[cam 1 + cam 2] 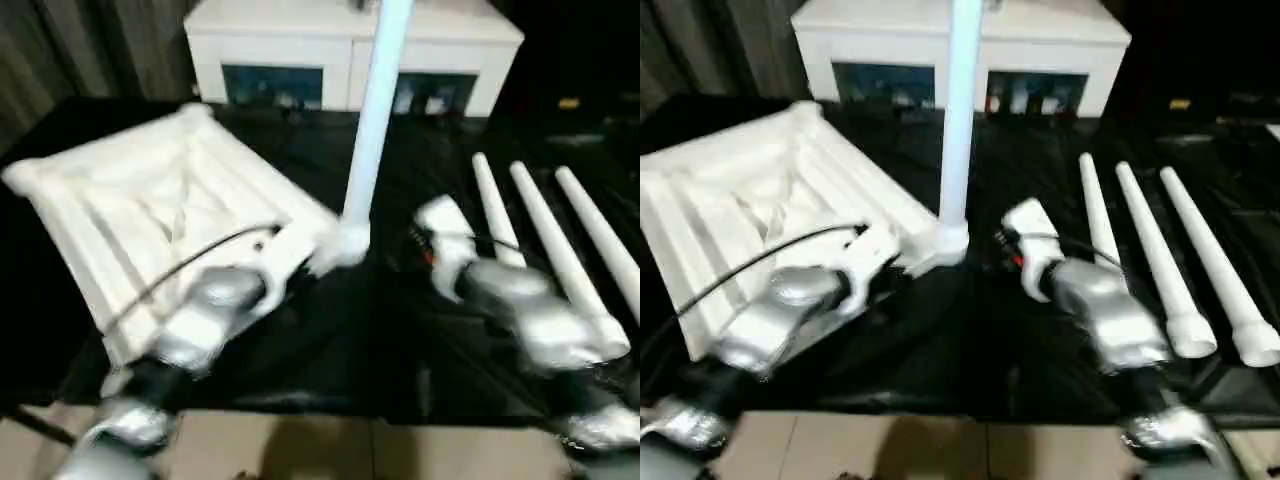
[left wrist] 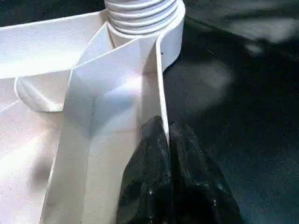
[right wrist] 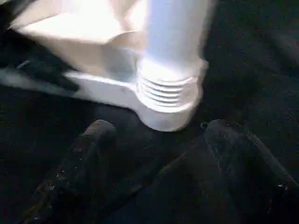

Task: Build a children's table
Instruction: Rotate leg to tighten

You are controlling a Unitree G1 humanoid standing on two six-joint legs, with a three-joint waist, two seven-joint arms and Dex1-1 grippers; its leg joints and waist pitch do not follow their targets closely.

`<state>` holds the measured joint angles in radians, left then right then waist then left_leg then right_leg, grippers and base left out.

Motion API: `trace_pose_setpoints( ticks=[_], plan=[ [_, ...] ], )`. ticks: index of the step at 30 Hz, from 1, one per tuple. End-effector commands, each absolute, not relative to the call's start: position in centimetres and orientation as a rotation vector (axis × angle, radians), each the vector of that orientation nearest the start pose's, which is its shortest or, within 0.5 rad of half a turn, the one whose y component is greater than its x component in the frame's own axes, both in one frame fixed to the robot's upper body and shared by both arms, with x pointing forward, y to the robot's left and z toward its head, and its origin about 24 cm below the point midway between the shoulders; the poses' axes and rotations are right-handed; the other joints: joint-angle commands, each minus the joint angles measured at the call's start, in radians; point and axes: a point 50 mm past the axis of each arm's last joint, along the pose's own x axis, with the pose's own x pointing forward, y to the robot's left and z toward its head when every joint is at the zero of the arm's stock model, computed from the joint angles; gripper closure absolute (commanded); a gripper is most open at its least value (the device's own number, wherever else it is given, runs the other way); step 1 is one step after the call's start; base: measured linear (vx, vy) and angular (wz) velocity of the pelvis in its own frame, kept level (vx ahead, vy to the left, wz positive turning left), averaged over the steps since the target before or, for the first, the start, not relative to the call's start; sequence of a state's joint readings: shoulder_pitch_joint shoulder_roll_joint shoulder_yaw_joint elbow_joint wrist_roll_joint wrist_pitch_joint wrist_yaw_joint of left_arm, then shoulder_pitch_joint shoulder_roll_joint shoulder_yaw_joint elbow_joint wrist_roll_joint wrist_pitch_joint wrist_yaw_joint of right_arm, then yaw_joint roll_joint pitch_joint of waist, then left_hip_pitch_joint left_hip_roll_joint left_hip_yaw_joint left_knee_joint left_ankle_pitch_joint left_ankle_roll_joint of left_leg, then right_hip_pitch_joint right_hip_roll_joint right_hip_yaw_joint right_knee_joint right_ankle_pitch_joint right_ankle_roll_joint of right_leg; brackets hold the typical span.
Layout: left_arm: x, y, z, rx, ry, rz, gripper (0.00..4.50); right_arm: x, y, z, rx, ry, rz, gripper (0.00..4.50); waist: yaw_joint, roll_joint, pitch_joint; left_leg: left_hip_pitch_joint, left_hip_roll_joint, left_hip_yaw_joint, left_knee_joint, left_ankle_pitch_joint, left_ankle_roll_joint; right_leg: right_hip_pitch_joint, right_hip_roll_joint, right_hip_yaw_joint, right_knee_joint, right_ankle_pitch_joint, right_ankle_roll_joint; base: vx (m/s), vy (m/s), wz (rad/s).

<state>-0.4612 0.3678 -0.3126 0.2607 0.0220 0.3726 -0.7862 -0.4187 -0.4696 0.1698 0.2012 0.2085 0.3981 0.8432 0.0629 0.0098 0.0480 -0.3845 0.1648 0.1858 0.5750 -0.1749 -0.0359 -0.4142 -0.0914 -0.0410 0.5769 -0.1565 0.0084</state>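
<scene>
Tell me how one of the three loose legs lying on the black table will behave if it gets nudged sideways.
The loose legs are round and tapered, so one would probably roll, likely curving toward its narrow end. They look like smooth, hollow plastic, so probably light, stiff and a little slippery on the black table.

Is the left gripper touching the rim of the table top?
Touching. The left wrist view shows the left gripper pinched shut on the thin rim wall of the table top.

A black-covered tabletop (image 1: 400, 330) spans the scene. At its far side stands a white cabinet (image 1: 300, 40) with glass doors. Grey curtains (image 1: 90, 45) hang at far left. Beige floor tiles (image 1: 300, 445) show along the near edge.
</scene>
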Motion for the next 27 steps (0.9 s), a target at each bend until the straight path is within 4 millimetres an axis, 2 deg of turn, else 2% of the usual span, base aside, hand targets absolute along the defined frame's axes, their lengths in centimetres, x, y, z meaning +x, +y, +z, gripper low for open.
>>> trace_pose_setpoints(
  ticks=[1, 2, 4, 5, 7, 10, 13, 17, 19, 24, 27],
  plan=[
    [29.2, 10.7, 6.0, 0.399, 0.353, -1.157, 4.50, 29.7, -15.9, 8.3, -0.246, 0.327, 1.048, 1.07, 0.005, -0.007, -0.062, 0.020, 0.060, -0.016, -0.066, -0.225, 0.058, 0.045, -0.049, 0.032, -0.052, -0.175, -0.227, 0.000, 0.000, 0.00],
    [28.9, 10.7, 6.0, 0.399, 0.353, -1.185, 4.50, 29.5, -16.0, 8.2, -0.257, 0.331, 1.067, 1.07, 0.007, -0.010, -0.063, 0.021, 0.061, -0.016, -0.064, -0.229, 0.059, 0.046, -0.050, 0.031, -0.052, -0.176, -0.231, 0.000, 0.000, 0.00],
    [28.5, 10.8, 6.2, 0.397, 0.348, -1.226, 4.50, 29.1, -16.1, 8.1, -0.276, 0.346, 1.113, 1.07, 0.013, -0.006, -0.063, 0.024, 0.064, -0.015, -0.064, -0.220, 0.063, 0.044, -0.049, 0.032, -0.049, -0.170, -0.236, 0.000, 0.000, 0.00],
    [28.3, 10.8, 6.3, 0.392, 0.341, -1.241, 4.50, 28.9, -16.1, 8.0, -0.288, 0.351, 1.136, 1.07, 0.016, -0.013, -0.062, 0.023, 0.063, -0.012, -0.064, -0.222, 0.064, 0.044, -0.047, 0.033, -0.049, -0.171, -0.237, 0.000, 0.000, 0.00],
    [28.2, 10.8, 6.3, 0.387, 0.334, -1.254, 4.50, 28.8, -16.0, 8.0, -0.296, 0.352, 1.155, 1.07, 0.020, -0.010, -0.061, 0.023, 0.062, -0.012, -0.065, -0.229, 0.059, 0.044, -0.049, 0.033, -0.049, -0.196, -0.231, 0.000, 0.000, 0.00],
    [28.1, 10.8, 6.4, 0.389, 0.327, -1.268, 4.50, 28.8, -15.7, 7.8, -0.310, 0.353, 1.181, 1.07, 0.021, -0.011, -0.062, 0.024, 0.062, -0.011, -0.062, -0.236, 0.049, 0.043, -0.050, 0.034, -0.050, -0.218, -0.221, 0.000, 0.000, 0.00],
    [28.0, 10.9, 6.4, 0.396, 0.327, -1.271, 4.50, 28.8, -15.7, 7.5, -0.333, 0.361, 1.199, 1.07, 0.022, -0.014, -0.064, 0.023, 0.061, -0.009, -0.059, -0.213, 0.051, 0.044, -0.050, 0.033, -0.047, -0.195, -0.220, 0.000, 0.000, 0.00],
    [27.9, 11.0, 6.4, 0.399, 0.328, -1.281, 4.50, 29.1, -15.4, 7.4, -0.331, 0.345, 1.201, 1.07, 0.022, -0.010, -0.067, 0.022, 0.060, -0.009, -0.054, -0.182, 0.068, 0.046, -0.049, 0.032, -0.041, -0.154, -0.235, 0.000, 0.000, 0.00],
    [27.9, 11.0, 6.4, 0.399, 0.328, -1.285, 4.50, 29.4, -15.3, 7.3, -0.336, 0.333, 1.186, 1.07, 0.020, -0.011, -0.067, 0.020, 0.059, -0.008, -0.054, -0.189, 0.068, 0.045, -0.049, 0.031, -0.041, -0.160, -0.240, 0.000, 0.000, 0.00],
    [27.9, 11.0, 6.4, 0.401, 0.328, -1.288, 4.50, 30.4, -15.3, 7.0, -0.348, 0.329, 1.109, 1.07, 0.019, -0.013, -0.063, 0.024, 0.060, -0.009, -0.055, -0.237, 0.044, 0.041, -0.048, 0.033, -0.047, -0.240, -0.225, 0.000, 0.000, 0.00],
    [27.9, 11.0, 6.4, 0.399, 0.327, -1.287, 4.50, 30.4, -15.2, 7.0, -0.312, 0.320, 1.123, 1.07, 0.021, -0.011, -0.064, 0.024, 0.060, -0.010, -0.056, -0.242, 0.037, 0.041, -0.047, 0.033, -0.045, -0.238, -0.216, 0.000, 0.000, 0.00]
  ],
)
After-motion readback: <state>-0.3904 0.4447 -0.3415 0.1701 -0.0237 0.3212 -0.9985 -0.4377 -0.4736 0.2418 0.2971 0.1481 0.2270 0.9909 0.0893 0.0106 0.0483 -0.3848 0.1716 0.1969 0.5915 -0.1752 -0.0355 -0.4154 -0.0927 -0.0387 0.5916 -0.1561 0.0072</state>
